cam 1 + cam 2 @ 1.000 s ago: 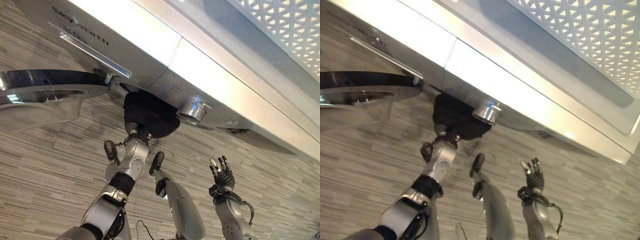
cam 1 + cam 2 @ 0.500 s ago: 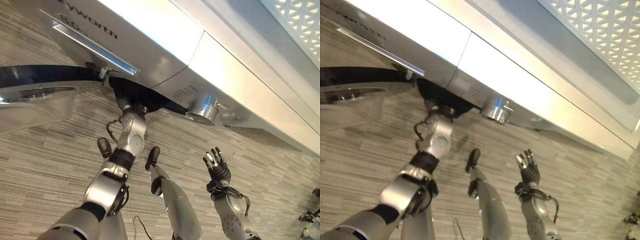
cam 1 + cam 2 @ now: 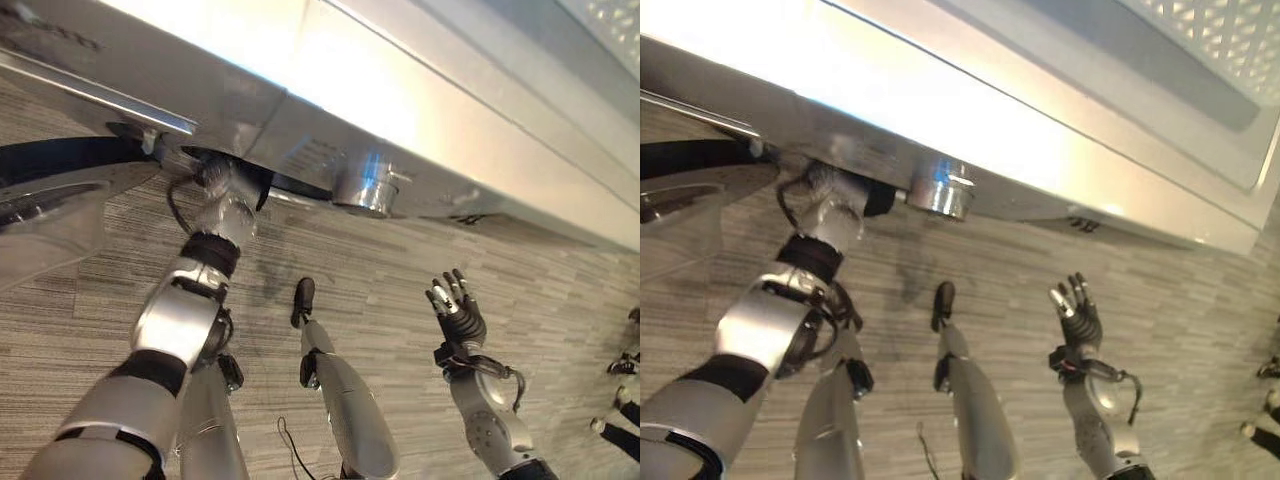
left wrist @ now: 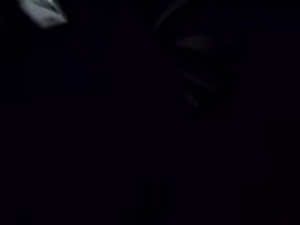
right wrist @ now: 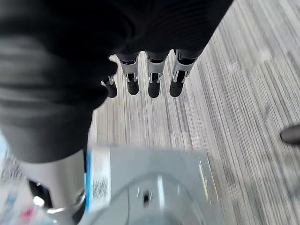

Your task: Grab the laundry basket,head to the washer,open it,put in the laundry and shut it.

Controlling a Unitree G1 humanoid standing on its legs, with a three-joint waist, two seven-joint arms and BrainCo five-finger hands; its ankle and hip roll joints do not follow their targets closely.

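Note:
The silver washer [image 3: 300, 90] stands before me with its round door [image 3: 50, 205] swung open to the left. My left arm [image 3: 205, 260] reaches up into the dark drum opening [image 3: 290, 187], and the hand is hidden inside. The left wrist view is almost black, with nothing to make out. A bit of black laundry can be made out at the opening. My right hand [image 3: 458, 318] hangs in the air low on the right, away from the washer, its fingers [image 5: 153, 77] straight and holding nothing.
A round silver knob [image 3: 365, 185] juts from the washer front, right of the opening. Grey striped floor [image 3: 400, 270] spreads below. Small dark objects [image 3: 622, 390] sit on the floor at the far right edge.
The view has shifted. My left arm has gone deeper into the opening, and the dark bundle that hung at its mouth is mostly out of sight. The right hand stays raised and open.

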